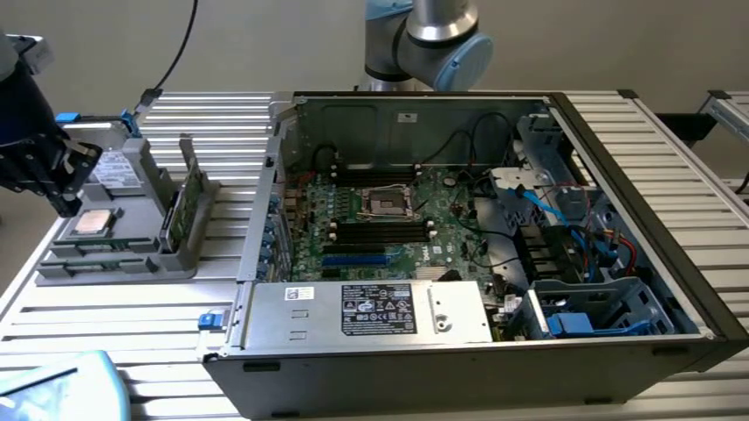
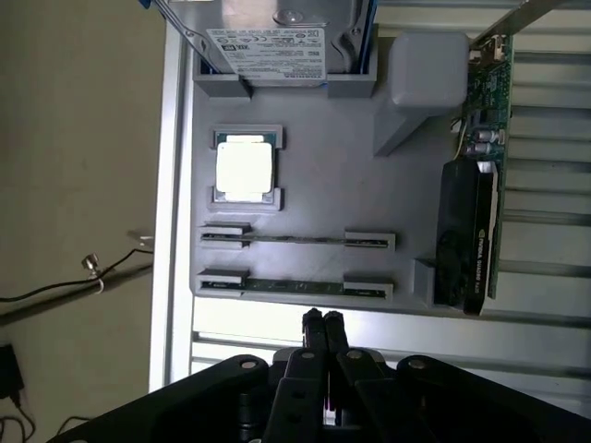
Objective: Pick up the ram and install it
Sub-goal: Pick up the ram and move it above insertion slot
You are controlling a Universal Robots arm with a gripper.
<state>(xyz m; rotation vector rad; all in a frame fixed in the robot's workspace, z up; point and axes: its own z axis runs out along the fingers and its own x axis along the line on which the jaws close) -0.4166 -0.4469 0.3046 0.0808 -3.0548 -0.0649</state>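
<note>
The gripper [image 2: 323, 319] is hanging just off the edge of the grey tray [image 2: 369, 185], its two fingers pressed together and gripping nothing. Nearest to it, two ram sticks are lying on edge in parallel slots of the tray. The nearer ram stick [image 2: 294, 289] is lying just beyond the fingertips and the farther ram stick [image 2: 295, 238] beside it, each sitting between two end brackets. Past them one silver processor chip [image 2: 245, 172] is resting in its square pocket, and beyond that one drive [image 2: 277, 41] is sitting at the tray's far end. One graphics card [image 2: 473, 231] is standing along the tray's side. Toward the exterior view's right of the tray, one open computer case [image 1: 468, 386] is sitting with one motherboard [image 1: 398, 219] showing inside, well apart from the gripper.
</note>
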